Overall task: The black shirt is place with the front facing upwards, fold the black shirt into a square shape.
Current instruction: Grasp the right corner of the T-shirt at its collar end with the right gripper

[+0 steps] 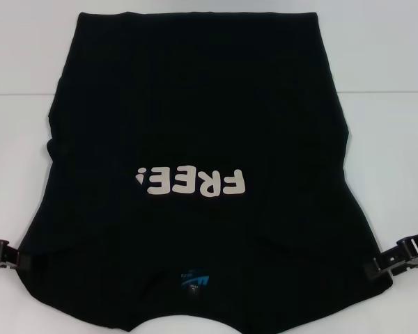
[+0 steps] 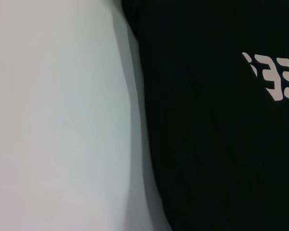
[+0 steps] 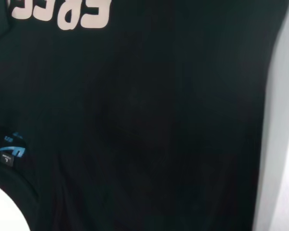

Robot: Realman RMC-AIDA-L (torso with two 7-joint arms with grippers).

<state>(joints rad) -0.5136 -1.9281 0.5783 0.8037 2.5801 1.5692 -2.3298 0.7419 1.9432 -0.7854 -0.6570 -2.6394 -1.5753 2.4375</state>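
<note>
The black shirt (image 1: pixel 195 104) lies flat on the white table (image 1: pixel 383 69), front up, with its collar toward me. Its white "FREE!" lettering (image 1: pixel 193 182) reads upside down, and a small blue neck label (image 1: pixel 195 280) sits at the collar. My left gripper (image 1: pixel 7 256) is low at the shirt's left edge by the shoulder. My right gripper (image 1: pixel 397 259) is at the right edge by the other shoulder. The left wrist view shows the shirt (image 2: pixel 207 144) beside bare table (image 2: pixel 53 120). In the right wrist view the shirt (image 3: pixel 135 120), lettering (image 3: pixel 62 12) and label (image 3: pixel 12 149) fill most of the picture.
White tabletop shows on both sides of the shirt and along its far hem. A strip of table (image 3: pixel 284 120) runs past the shirt's edge in the right wrist view.
</note>
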